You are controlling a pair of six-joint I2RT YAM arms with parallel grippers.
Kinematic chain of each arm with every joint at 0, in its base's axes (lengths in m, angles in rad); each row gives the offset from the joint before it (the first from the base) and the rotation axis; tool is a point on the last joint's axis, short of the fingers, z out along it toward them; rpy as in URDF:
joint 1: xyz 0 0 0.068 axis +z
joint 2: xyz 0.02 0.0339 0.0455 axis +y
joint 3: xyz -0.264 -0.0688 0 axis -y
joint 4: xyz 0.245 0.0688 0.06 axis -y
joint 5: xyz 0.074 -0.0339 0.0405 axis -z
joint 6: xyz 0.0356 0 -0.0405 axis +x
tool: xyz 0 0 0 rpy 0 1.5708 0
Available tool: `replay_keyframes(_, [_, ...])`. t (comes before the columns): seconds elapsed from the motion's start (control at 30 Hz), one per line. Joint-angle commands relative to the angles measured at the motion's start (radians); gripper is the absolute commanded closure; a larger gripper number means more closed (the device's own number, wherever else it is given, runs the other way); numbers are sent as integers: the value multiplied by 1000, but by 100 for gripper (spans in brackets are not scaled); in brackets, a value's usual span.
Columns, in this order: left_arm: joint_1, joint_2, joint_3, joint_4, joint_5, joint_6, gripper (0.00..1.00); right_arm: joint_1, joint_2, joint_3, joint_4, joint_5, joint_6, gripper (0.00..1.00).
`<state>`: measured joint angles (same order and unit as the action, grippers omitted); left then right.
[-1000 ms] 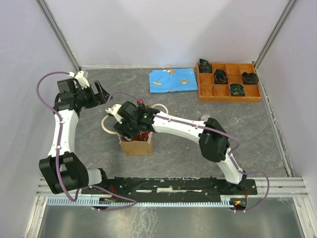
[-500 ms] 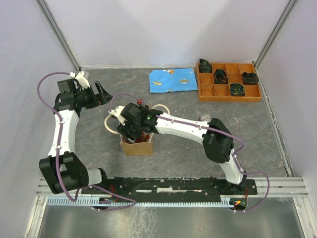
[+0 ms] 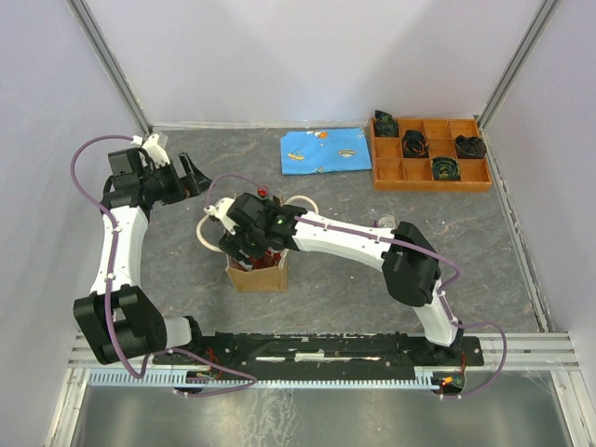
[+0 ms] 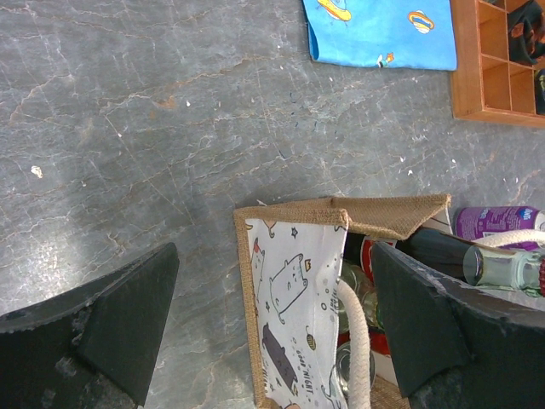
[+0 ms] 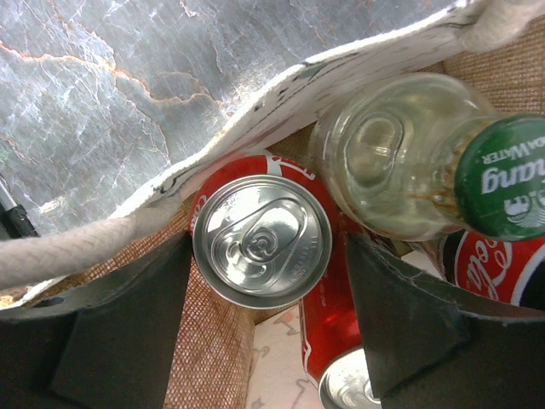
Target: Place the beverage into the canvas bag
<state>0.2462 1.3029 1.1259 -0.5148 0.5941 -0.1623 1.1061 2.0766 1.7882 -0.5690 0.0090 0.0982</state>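
The canvas bag stands upright in the middle of the table, tan with cream rope handles; its pale cartoon-printed face shows in the left wrist view. My right gripper reaches down into the bag's mouth. In the right wrist view it is open around a red beverage can, silver top facing the camera, inside the bag. A clear glass bottle with a green cap and other red cans lie beside it in the bag. My left gripper is open and empty, up left of the bag.
A blue cloth and a wooden compartment tray with dark items lie at the back right. A purple can shows at the bag's far side. One rope handle hangs out to the bag's left, the other at its back right.
My right gripper has moved slightly in the bag's mouth. The left arm has not moved.
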Motion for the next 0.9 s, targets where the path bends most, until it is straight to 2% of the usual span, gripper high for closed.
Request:
replay_keyframes(0.0, [-1, 5, 3, 20, 44, -19, 0, -2, -75, 56, 24, 55, -21, 19])
replay_keyframes(0.37, [-8, 10, 21, 3, 78, 22, 0, -1, -124, 78, 10, 111, -25, 18])
replay_keyframes(0.67, [-9, -7, 107, -54, 148, 208, 0, -19, -215, 75, -6, 237, 2, 17])
replay_keyframes(0.87, [-9, -28, 303, -89, 278, 459, 0, -139, -345, 60, -31, 331, 135, 17])
